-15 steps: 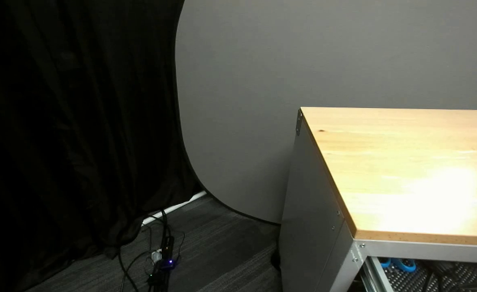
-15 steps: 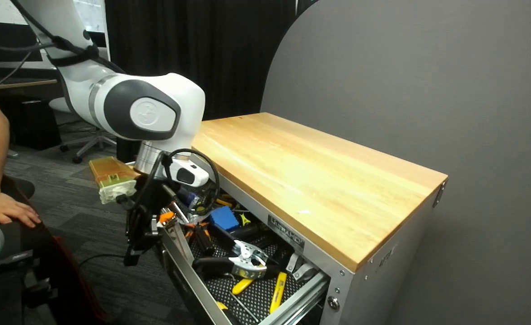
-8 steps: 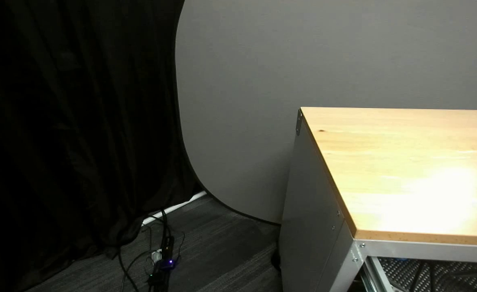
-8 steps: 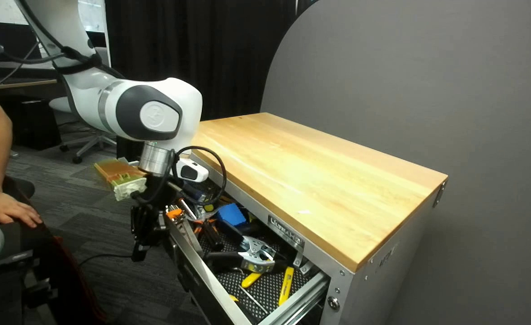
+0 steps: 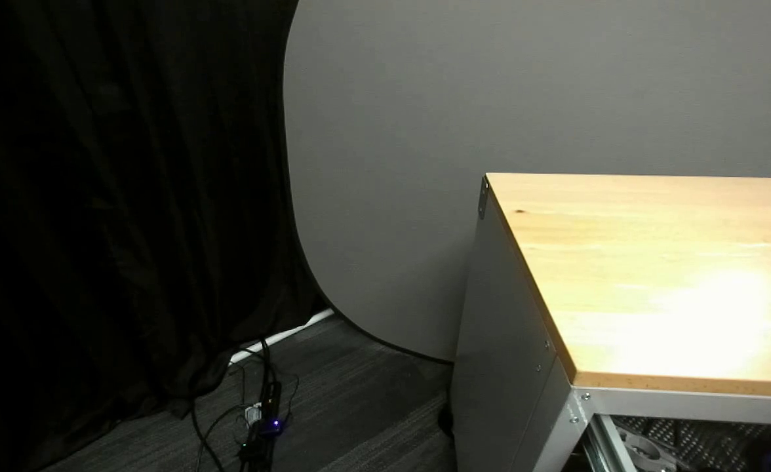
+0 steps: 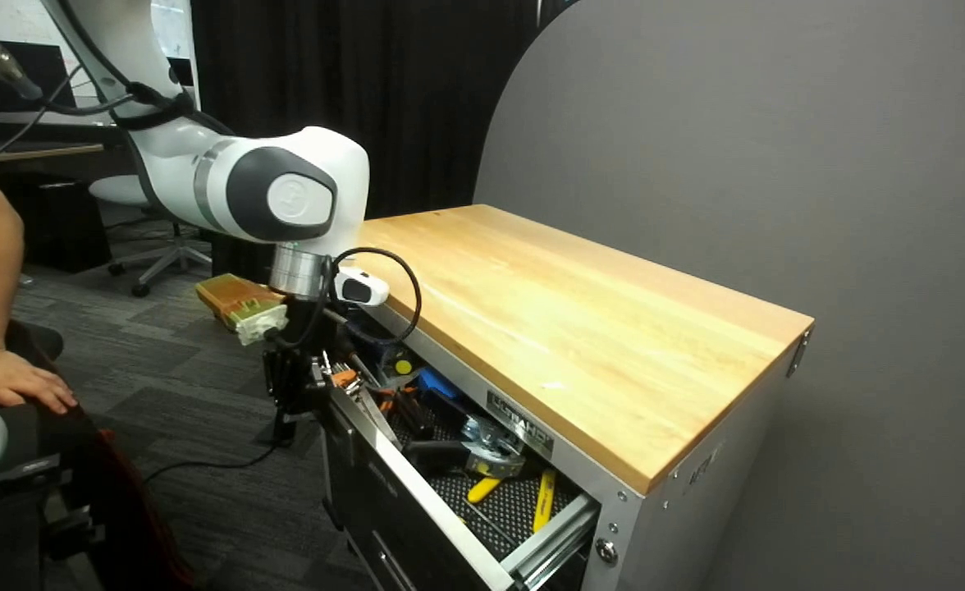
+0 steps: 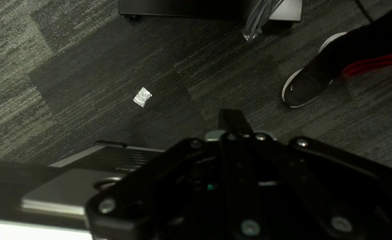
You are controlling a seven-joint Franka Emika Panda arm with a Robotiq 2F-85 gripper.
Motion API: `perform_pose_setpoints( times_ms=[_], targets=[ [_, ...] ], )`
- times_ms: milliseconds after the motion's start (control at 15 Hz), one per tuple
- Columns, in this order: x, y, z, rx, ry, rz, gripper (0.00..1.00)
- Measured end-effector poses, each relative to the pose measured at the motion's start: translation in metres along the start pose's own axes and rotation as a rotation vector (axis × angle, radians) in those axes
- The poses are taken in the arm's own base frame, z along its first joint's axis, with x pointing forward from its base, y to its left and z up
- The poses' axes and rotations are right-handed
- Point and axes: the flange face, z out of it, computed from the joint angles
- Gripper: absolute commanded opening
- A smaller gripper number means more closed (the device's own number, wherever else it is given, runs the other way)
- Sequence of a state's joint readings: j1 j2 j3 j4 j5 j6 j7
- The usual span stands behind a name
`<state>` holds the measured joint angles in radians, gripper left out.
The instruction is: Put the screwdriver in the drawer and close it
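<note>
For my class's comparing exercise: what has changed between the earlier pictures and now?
The drawer has slid inward, toward the cabinet, but remains partly open; the clamp inside has travelled with it. The gripper has moved the same way, outside the drawer's front. No grasp or release shows. The wooden top stayed put.

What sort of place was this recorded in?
Likely a robotics lab or workshop: a white-and-grey robot arm, an open, pale-rimmed metal drawer of black-and-yellow hand tools, and a light-grey wheeled chair.
</note>
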<state>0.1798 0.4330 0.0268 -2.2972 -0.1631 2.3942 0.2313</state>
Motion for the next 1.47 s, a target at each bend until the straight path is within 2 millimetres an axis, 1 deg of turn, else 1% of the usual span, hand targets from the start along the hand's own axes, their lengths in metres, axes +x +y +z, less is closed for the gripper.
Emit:
perform_pose_setpoints(
  times_ms=[467, 600, 733, 1000, 1200, 1467],
  targets=[
    [0.028, -0.002, -0.035, 0.066, 0.133, 0.061, 0.01],
    [0.033, 0.0, -0.045, 0.102, 0.178, 0.103, 0.01],
    [0.037, 0.005, -0.059, 0.144, 0.233, 0.147, 0.01],
    [0.042, 0.021, -0.084, 0.219, 0.324, 0.239, 0.01],
    [0.045, 0.03, -0.104, 0.248, 0.411, 0.276, 0.01],
    [0.038, 0.034, -0.117, 0.254, 0.438, 0.281, 0.01]
  ],
)
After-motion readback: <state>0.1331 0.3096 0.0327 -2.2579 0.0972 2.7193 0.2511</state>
